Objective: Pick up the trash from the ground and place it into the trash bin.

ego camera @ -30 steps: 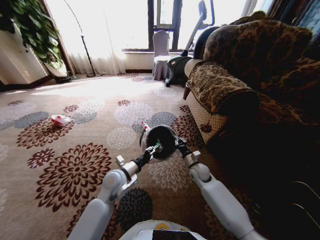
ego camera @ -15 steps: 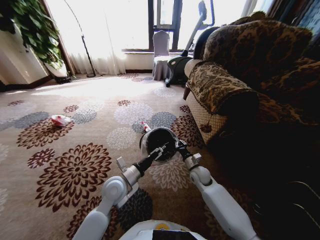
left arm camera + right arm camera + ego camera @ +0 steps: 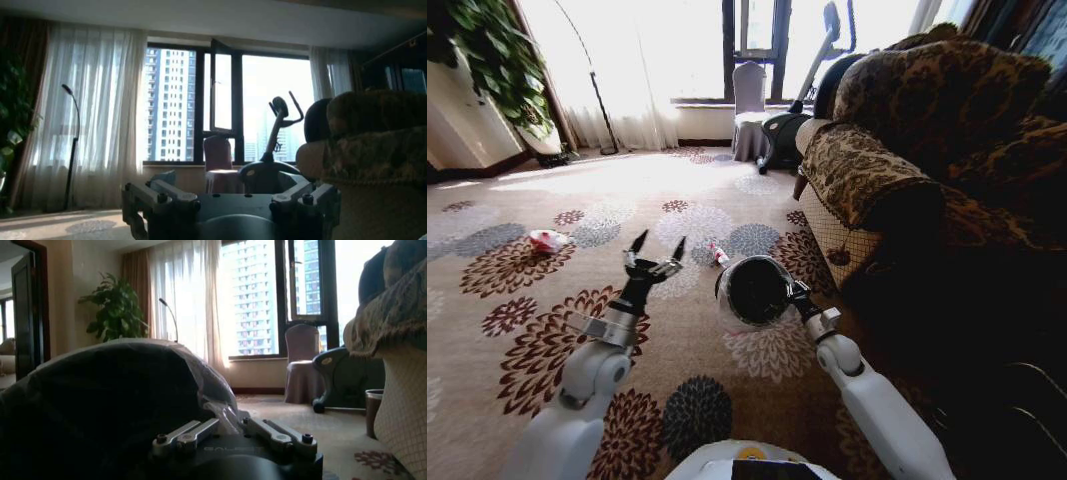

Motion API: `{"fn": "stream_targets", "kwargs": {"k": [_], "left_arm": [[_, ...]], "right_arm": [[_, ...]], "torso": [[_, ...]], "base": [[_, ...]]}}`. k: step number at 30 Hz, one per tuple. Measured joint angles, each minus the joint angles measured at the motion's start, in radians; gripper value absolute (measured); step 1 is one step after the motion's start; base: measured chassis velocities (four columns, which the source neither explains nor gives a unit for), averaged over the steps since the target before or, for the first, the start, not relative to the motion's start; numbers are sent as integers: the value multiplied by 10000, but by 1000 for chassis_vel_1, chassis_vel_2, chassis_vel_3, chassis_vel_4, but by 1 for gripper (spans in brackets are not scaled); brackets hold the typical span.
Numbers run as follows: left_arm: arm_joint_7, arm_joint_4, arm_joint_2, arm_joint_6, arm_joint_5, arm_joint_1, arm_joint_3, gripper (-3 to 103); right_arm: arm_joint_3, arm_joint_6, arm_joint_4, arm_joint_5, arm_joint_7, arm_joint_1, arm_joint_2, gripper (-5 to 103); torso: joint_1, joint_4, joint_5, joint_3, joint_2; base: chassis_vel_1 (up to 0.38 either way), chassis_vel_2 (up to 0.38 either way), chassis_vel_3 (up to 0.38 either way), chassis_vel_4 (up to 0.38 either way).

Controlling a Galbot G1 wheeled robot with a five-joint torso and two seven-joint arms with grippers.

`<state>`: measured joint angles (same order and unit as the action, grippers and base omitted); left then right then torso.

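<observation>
While carpet-strewn, two trash [image 3: 548, 240] pieces, one trash bin [image 3: 755, 292]

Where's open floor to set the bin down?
Open carpet spreads left of the left gripper, toward the pink-white wrapper. It is crowded right of the trash bin, held by the right gripper near the sofa.

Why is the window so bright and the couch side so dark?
Head view: sunlight through the tall window washes out the curtains and the patterned carpet beneath, while the brown floral sofa falls into deep shadow. Left wrist view: backlit window, dim room.
</observation>
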<state>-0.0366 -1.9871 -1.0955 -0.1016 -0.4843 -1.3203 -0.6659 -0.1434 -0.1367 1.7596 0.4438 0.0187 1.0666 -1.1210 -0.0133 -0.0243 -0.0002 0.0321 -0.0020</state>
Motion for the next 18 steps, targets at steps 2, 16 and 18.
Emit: {"fn": "stream_targets", "kwargs": {"k": [2,16,18], "left_arm": [[86,1492,39,583,-62,375,374,100],[-99,5512,48,685,-14,2318,2176,100],[-98,5851,26,861,-394,2551,2464,100]], "right_arm": [[-32,-4,336,48,-4,166,65,0],[663,-23,1205,215,-1,246,386,0],[803,-79,1156,206,-5,249,369,0]], "torso": [[1,1,0,0,0],[-2,-4,5,3,-1],[-1,-1,-2,2,-1]], "base": [[-73,66,47,-69],[-213,204,214,-210],[-302,315,326,-283]]}}
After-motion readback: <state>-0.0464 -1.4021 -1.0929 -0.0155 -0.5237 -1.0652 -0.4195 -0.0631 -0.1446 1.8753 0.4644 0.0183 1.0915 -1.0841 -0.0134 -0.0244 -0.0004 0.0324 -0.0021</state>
